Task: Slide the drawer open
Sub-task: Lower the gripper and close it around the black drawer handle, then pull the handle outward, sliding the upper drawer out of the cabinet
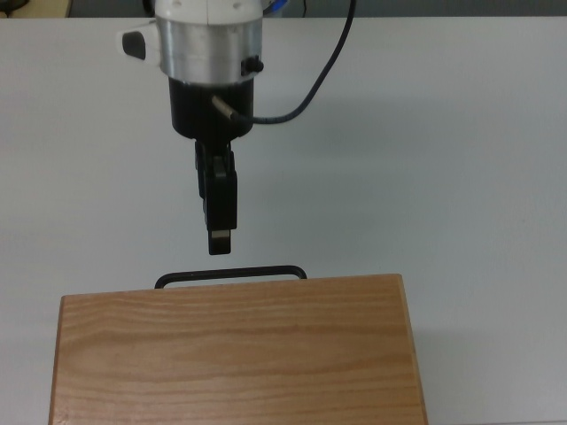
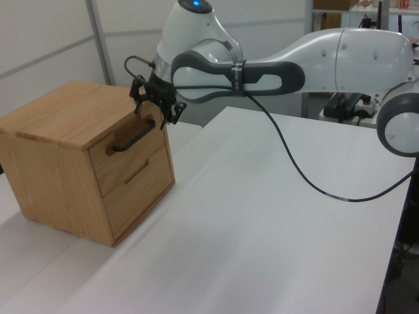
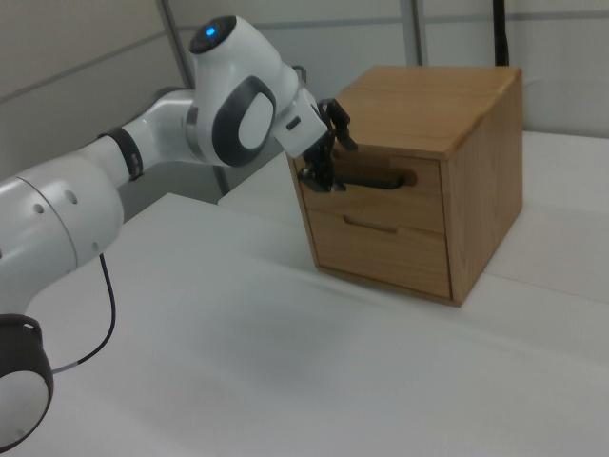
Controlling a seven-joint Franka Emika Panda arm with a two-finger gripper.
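- fingers (image 1: 221, 232) of the gripper (image 1: 221, 239) sit wide apart with nothing between them, just short of the black bar handle (image 1: 230, 274) and not touching it.
- gripper hangs from the white arm (image 2: 229, 65), which reaches in from the left view's right.
- drawer (image 2: 131, 152), the upper of two, sits flush in the wooden cabinet (image 3: 447, 105).
- cabinet rests on a white table (image 2: 262, 229).

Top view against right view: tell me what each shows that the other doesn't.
Only the top view shows the gap of bare table between the gripper and the black handle. Only the right view shows the drawer front, set flush in the cabinet, and a second drawer front below. Both show the gripper near the handle, not on it.
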